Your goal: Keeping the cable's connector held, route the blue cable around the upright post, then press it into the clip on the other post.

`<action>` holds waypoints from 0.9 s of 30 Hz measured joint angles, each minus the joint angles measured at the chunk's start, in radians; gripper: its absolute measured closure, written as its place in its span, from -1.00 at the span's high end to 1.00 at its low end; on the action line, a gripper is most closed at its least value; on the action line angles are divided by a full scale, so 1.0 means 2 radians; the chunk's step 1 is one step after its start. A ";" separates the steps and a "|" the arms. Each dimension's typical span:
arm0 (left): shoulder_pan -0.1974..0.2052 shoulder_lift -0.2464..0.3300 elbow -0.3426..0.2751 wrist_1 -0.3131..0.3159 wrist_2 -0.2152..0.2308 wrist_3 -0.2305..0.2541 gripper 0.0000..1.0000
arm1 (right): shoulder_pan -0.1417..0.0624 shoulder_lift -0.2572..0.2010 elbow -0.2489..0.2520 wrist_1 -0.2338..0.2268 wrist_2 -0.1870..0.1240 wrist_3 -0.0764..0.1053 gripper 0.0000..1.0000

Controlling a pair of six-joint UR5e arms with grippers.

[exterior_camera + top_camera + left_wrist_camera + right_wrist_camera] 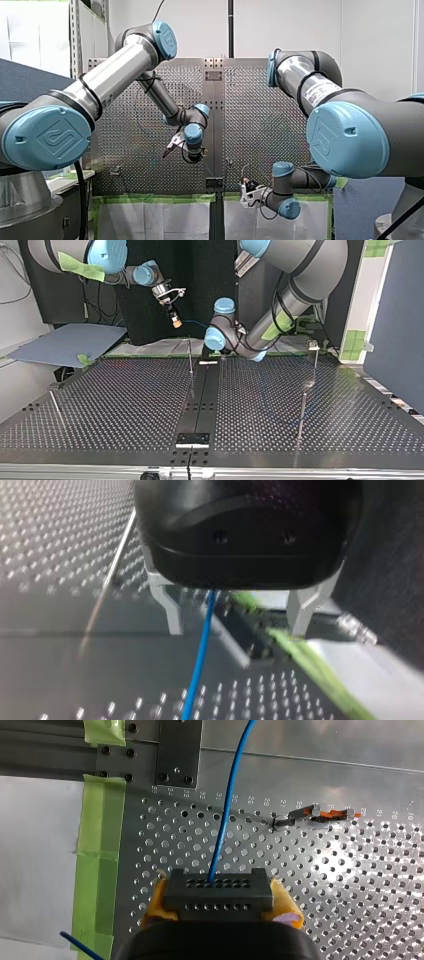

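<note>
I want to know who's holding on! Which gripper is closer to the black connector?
Right. My right gripper has its jaws shut on the black connector. My left gripper is apart from it, further along the blue cable, which passes between its open jaws.

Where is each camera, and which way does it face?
Front view: behind the shoulders, facing over the table; my left arm and my right arm show.
Top view: across the table, facing the arms, sides crossed.
Left wrist view: on my left arm, along its open left hand; blue cable between the fingers.
Right wrist view: on my right arm; right hand grips the connector.
Shared: both wrist views show the blue cable.
</note>
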 joint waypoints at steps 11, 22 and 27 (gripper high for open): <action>-0.014 0.000 0.000 -0.043 0.036 0.003 1.00 | -0.001 0.000 -0.002 0.007 -0.004 0.000 -1.00; -0.027 -0.009 0.000 -0.049 0.042 -0.005 1.00 | -0.001 0.000 -0.005 0.008 -0.015 -0.003 -1.00; -0.040 -0.028 0.000 -0.043 0.046 -0.016 1.00 | -0.002 0.000 -0.006 0.009 -0.020 -0.003 -1.00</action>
